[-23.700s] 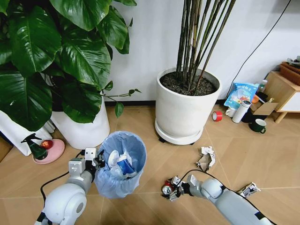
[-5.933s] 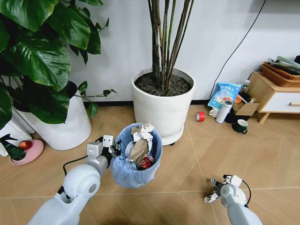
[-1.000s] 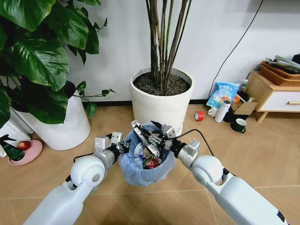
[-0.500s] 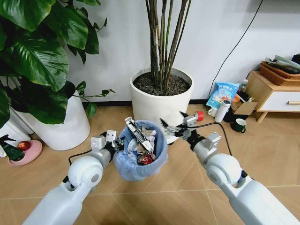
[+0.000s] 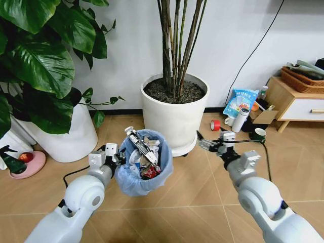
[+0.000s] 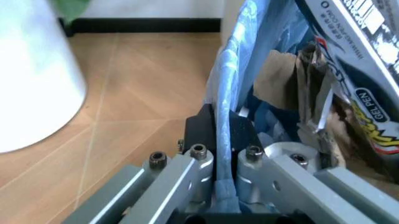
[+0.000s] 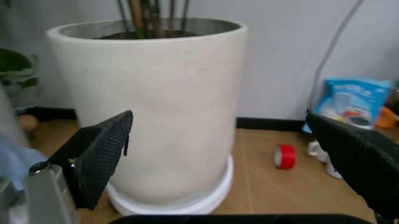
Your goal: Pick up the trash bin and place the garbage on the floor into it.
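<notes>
Holding the trash bin (image 5: 143, 162) by a thin pinch is your main risk: your left gripper (image 5: 117, 158) is clamped on the rim, fingers pressed together over the light-blue bag (image 6: 229, 116) and the bin edge, bin lifted clear of the floor (image 5: 202, 187) in front of the white plant pot (image 5: 175, 114). In the left wrist view the bag film sits squeezed between the pads, so if the film slides over the rim under load, the bin could sag or drop. It's tilted already in the head view, mouth leaning toward the robot's right, so any quick swing of the arm or base could spill. Contents: the garbage (image 5: 144, 154) is piled to the brim, crumpled paper, a red can low in the heap, and a long printed wrapper (image 5: 137, 143) poking well above the rim. That wrapper looks like the first thing to fall out; it's resting on the pile, not tucked in. Your right gripper (image 5: 208, 143) is spread wide and empty, hanging beside the bin to its right, near the pot's base; the right wrist view looks between the jaws at the pot and a red tape roll (image 7: 285, 156) beyond. I see no loose litter on the planks nearby, so judging from this, collection is near done. Keep moves slow.
</notes>
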You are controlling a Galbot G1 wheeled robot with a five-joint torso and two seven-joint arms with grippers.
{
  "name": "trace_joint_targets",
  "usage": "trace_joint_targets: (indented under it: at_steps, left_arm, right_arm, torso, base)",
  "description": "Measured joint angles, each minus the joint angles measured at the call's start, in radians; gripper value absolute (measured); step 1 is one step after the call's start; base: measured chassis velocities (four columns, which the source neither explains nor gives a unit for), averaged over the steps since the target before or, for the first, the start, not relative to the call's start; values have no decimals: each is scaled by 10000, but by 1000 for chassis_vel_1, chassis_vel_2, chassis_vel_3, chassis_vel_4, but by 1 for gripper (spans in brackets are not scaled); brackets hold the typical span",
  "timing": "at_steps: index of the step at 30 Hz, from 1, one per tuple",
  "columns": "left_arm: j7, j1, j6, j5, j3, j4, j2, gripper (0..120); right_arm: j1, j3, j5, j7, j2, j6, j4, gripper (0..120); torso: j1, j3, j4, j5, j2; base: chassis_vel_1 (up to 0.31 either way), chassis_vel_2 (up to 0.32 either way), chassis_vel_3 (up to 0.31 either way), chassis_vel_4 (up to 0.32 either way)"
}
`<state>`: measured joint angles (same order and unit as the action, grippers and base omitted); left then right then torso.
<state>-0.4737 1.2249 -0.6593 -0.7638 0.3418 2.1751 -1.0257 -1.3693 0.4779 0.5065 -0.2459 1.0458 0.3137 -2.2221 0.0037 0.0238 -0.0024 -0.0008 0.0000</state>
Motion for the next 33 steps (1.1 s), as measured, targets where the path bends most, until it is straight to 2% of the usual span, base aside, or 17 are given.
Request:
trace_joint_targets:
  at_steps: [4, 12, 33]
  left_arm:
    - [194, 1060, -11, 809, 955, 252, -413, 0]
    - [657, 2265, 117, 1907, 1871, 724, -946, 0]
    - [733, 2363, 206, 2138, 1624, 994, -1161, 0]
  right_arm:
    - [-909, 957, -403, 43, 716, 73, -436, 100]
    - [-1910, 1589, -958, 89, 1738, 98, -1005, 100]
    - [-2813, 1576, -1963, 91, 2402, -185, -1551, 100]
  torso:
    - [0, 0, 0, -1, 0]
    - [-1, 0, 3, 3, 0]
    - [1, 1, 1, 1, 0]
  base:
    - [0, 0, 0, 0]
    - [0, 0, 0, 0]
    - [23, -19, -26, 19]
